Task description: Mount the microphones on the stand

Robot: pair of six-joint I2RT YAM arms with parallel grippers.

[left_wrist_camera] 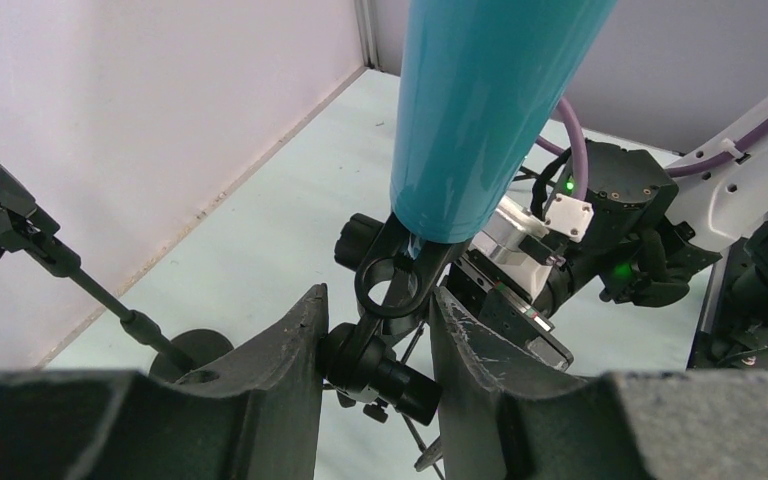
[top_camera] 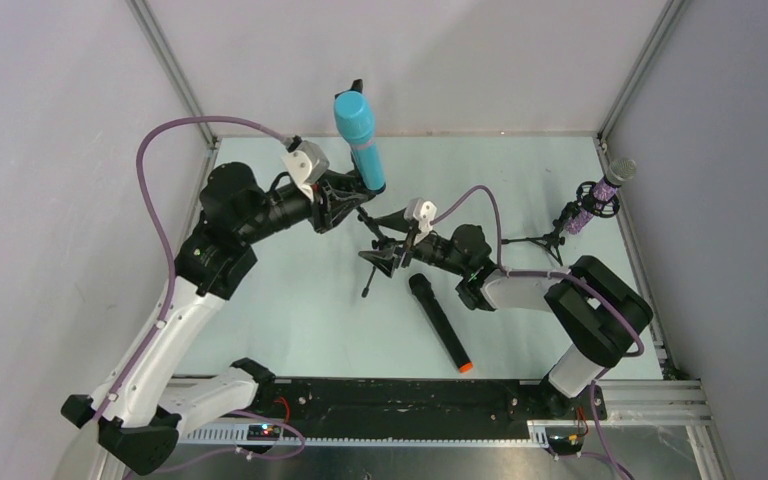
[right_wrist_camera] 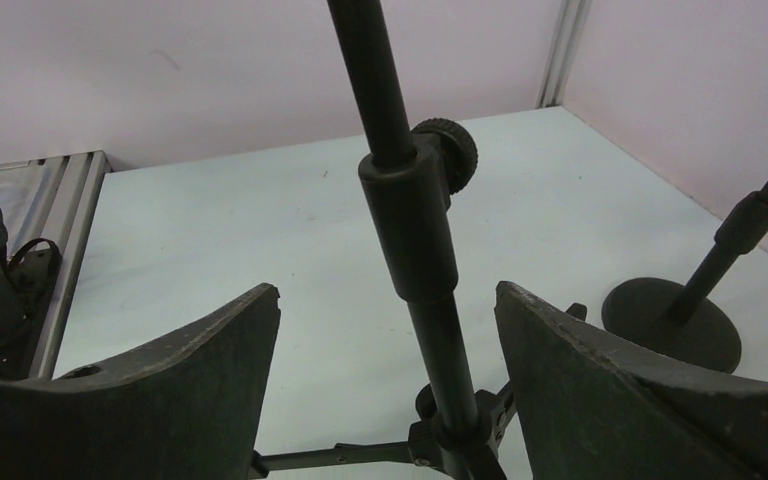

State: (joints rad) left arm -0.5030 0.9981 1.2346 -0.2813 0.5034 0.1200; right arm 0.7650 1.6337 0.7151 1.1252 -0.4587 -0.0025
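Nearest the bases, the black microphone with an orange end (top_camera: 438, 322) lies flat on the table (top_camera: 280, 320), just on the near side of the right gripper (right_wrist_camera: 388, 300) and not held. The right arm (top_camera: 520, 290) folds back from its base and reaches low towards the left arm. Its fingers are spread wide on either side of the tripod stand's pole (right_wrist_camera: 410, 230), with clear gaps on both sides. Just beyond it, the left arm (top_camera: 220, 240) rises from its base and bends inward. The left gripper (left_wrist_camera: 375, 300) points at the top of the same stand, its fingers close on either side of the swivel joint under the clip (left_wrist_camera: 395, 280) (whether they actually pinch it I cannot tell). The cyan-blue microphone (left_wrist_camera: 480, 100) stands nearly upright directly above those fingers, its lower end seated at the clip. A round-base stand (left_wrist_camera: 60, 270) with a bare clip is beyond the left gripper. Far off on the right gripper's outer side, the glittery purple microphone (top_camera: 600, 195) sits tilted in a small tripod of its own.
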